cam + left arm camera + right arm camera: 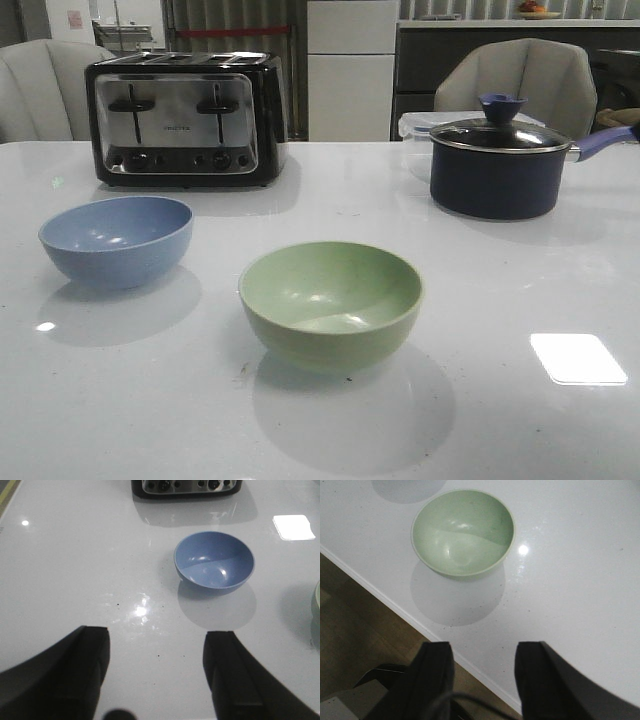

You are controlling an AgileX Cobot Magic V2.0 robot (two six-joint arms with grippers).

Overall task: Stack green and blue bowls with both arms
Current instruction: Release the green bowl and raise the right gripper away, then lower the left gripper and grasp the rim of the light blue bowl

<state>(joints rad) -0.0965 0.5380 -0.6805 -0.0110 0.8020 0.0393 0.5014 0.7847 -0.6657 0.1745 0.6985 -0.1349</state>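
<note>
The dusty blue bowl (117, 240) stands upright and empty on the white table, left of centre. The pale green bowl (330, 302) stands upright and empty near the middle, closer to the front edge. Neither arm shows in the front view. In the left wrist view my left gripper (157, 632) is open and empty above bare table, well short of the blue bowl (214, 562). In the right wrist view my right gripper (484, 647) is open and empty over the table's front edge, short of the green bowl (462, 532).
A black and chrome toaster (185, 118) stands at the back left. A dark lidded saucepan (500, 165) with a purple-blue handle stands at the back right, a clear plastic box behind it. The table edge (395, 607) and floor lie below the right gripper.
</note>
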